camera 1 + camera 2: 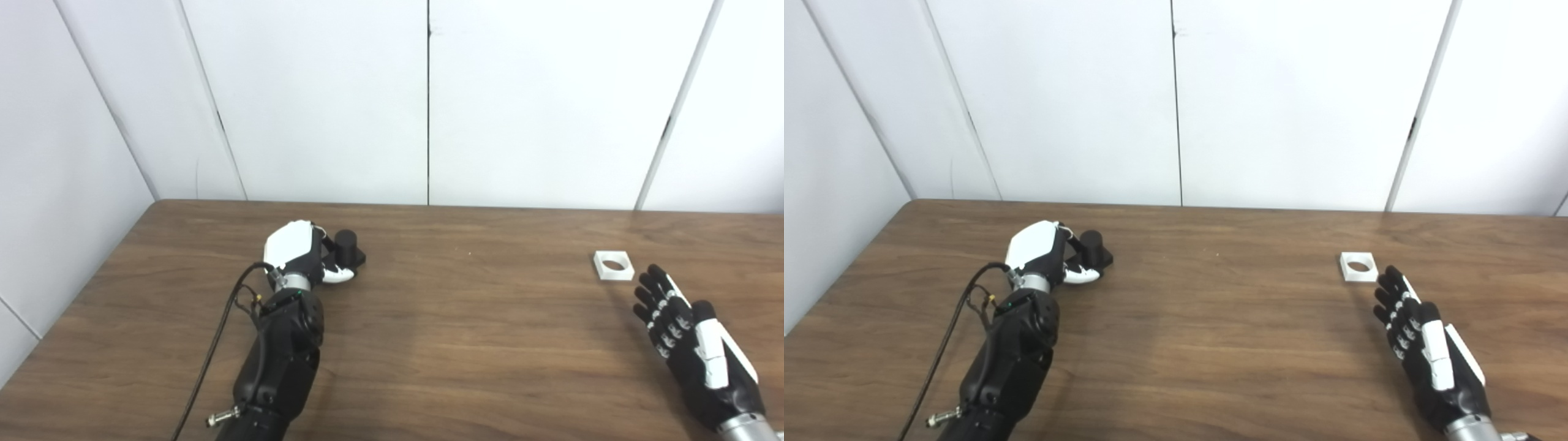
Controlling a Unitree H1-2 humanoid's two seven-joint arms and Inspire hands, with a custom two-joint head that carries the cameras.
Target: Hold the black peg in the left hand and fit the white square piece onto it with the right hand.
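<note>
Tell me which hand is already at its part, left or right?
The left hand: its fingers are closing around the black peg on the table. The right hand is open with fingers spread, just short of the white square piece, not touching it.

The left arm (278, 361) reaches in from the lower left, black-shelled, forearm angled up and slightly right, a cable looping along its outer side. Its left hand (303, 254) sits low over the tabletop, white back turned upward, fingers (339, 275) curled toward the right (whether they truly clamp anything cannot be told from here). The right hand (1421, 346) enters from the lower right corner, lying nearly flat, fingers (1393, 294) stretched straight and slightly spread, pointing up and left, holding nothing.
</note>
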